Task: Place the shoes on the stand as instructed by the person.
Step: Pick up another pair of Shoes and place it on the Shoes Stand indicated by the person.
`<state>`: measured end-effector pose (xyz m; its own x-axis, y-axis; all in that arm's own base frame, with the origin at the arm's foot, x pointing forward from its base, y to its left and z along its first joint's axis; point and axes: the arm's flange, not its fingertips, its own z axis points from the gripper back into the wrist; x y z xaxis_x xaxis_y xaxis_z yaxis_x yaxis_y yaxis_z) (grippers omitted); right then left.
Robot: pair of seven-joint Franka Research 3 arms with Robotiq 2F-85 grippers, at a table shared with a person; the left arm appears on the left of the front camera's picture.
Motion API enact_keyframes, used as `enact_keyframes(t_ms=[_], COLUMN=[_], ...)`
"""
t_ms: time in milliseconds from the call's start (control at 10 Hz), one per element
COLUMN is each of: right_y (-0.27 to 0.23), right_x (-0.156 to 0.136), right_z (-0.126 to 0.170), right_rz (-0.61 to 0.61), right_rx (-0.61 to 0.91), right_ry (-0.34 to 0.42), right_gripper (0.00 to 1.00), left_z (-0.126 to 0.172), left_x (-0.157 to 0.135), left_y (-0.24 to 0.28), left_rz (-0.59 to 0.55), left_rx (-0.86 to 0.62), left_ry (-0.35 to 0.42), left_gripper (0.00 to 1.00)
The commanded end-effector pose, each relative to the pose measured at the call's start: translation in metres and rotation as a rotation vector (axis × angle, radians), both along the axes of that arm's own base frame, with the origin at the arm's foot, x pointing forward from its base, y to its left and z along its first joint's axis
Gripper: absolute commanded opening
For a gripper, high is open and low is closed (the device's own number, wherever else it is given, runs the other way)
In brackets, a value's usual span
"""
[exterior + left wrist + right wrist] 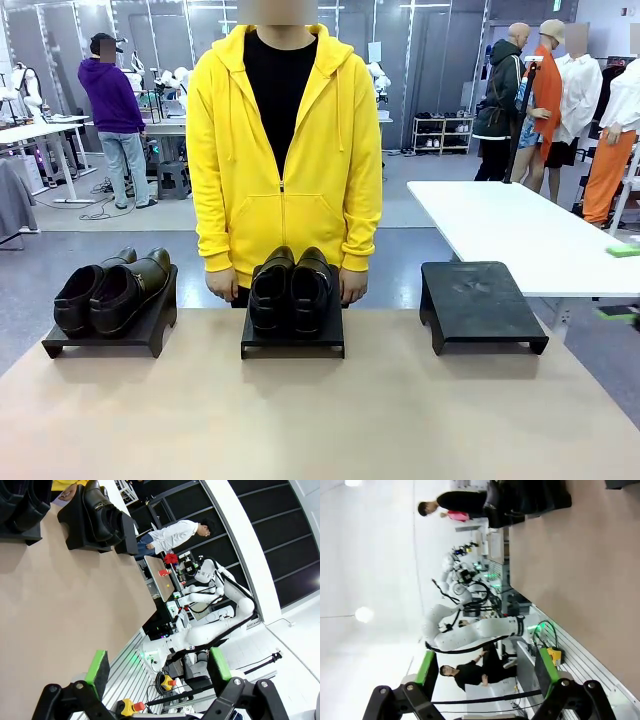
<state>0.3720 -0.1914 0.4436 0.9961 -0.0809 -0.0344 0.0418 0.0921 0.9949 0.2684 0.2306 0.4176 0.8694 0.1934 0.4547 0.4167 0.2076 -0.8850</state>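
Three black stands sit in a row along the table's far side. The duller, higher-topped shoes [110, 290] rest on the left stand [60, 345]. A glossier, lower-cut pair [290, 288] rests on the middle stand [292, 345], also in the left wrist view [100, 507]. The right stand [480, 300] is bare. The person [285, 150] in a yellow hoodie stands behind the middle stand, hands hanging at the table's edge. My left gripper [159, 666] and my right gripper [485, 669] are both open, hold nothing, and hang off the table's near side. Black shoes [525, 497] show far off in the right wrist view.
The tan tabletop [320, 420] stretches bare in front of the stands. A white table [520, 235] stands behind on the right. Yellow emergency-stop buttons [131, 706] sit below the near edge by the robot's base rails.
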Motion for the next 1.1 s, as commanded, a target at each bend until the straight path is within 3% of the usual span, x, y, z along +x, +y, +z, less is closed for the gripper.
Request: enact_keyframes(t_ms=[0,200,400,500,1000], right_y=[-0.027,-0.049,-0.059,-0.052,-0.052], right_x=[0.007,0.0,0.014,-0.003,-0.003], right_z=[-0.014,-0.034,-0.044,-0.04,-0.04], right_rz=[-0.017,-0.061,-0.14,-0.085,-0.085], right_rx=[0.051,0.103,0.129,0.093,0.093], right_ry=[-0.049,-0.035,-0.04,-0.009,-0.009], right_gripper=[0.99,0.99,0.99,0.99,0.99], left_z=[0.003,0.003,0.003,0.003,0.003], left_x=[-0.004,-0.004,-0.004,-0.004,-0.004], left_y=[-0.001,-0.001,-0.001,-0.001,-0.001], left_rz=[-0.014,-0.014,-0.014,-0.014,-0.014], left_rx=[0.001,0.001,0.001,0.001,0.001], left_ry=[-0.003,-0.003,-0.003,-0.003,-0.003], left_gripper=[1.0,1.0,1.0,1.0,1.0])
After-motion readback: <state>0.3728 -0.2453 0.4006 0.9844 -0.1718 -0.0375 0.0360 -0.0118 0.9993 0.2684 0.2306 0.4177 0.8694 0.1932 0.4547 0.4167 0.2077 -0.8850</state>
